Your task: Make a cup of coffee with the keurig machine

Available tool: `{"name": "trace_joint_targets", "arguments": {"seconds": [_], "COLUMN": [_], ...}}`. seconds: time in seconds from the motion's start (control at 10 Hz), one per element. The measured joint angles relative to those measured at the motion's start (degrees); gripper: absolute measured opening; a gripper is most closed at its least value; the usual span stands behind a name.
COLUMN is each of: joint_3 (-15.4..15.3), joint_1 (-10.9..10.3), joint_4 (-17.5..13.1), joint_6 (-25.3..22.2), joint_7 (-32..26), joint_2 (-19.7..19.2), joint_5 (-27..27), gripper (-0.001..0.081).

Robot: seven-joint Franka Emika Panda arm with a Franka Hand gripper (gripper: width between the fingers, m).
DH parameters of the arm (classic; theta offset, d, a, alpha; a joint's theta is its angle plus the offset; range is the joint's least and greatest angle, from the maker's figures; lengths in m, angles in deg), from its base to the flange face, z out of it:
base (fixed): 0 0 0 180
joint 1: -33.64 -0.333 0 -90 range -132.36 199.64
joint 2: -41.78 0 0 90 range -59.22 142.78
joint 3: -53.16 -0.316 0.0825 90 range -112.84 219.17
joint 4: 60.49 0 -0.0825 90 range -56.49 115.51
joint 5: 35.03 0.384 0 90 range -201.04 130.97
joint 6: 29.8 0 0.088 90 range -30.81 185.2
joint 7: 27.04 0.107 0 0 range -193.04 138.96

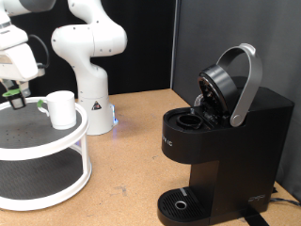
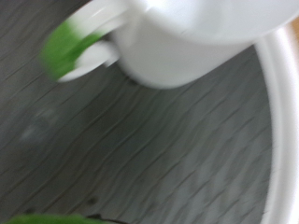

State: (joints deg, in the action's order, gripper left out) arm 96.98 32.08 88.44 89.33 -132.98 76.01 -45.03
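Note:
The white cup stands on the top tier of a white two-tier round stand, at the exterior view's left. In the wrist view the cup is close up, with the green mark on its handle. My gripper hangs just above the tier's dark surface, to the left of the cup, with something small and green at its tips. The black keurig machine stands at the right with its silver-grey lid handle raised and the brew chamber open. My fingers do not show in the wrist view.
The white robot base stands behind the stand. The stand's white rim curves past the cup in the wrist view. The machine's round drip base is bare. Wooden tabletop lies between stand and machine.

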Motion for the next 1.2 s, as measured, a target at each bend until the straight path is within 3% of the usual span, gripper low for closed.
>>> {"name": "trace_joint_targets", "arguments": {"seconds": [0.3, 0.5, 0.7, 0.9, 1.2], "joint_3": [1.23, 0.78, -0.78, -0.64, -0.83], "joint_1": [-4.29, -6.68, -7.87, -7.9, -10.62], "joint_4": [-4.03, -7.1, -8.67, -8.61, -9.93], "joint_6": [-5.22, -7.43, -7.26, -8.3, -11.69], "joint_7": [-0.18, 3.08, 8.72, 7.88, 11.71], "joint_2": [0.36, 0.22, -1.1, -1.03, -1.16], "joint_5": [10.69, 15.87, 18.39, 18.52, 28.19], "gripper": [0.0481, 0.0481, 0.0481, 0.0481, 0.048]}}
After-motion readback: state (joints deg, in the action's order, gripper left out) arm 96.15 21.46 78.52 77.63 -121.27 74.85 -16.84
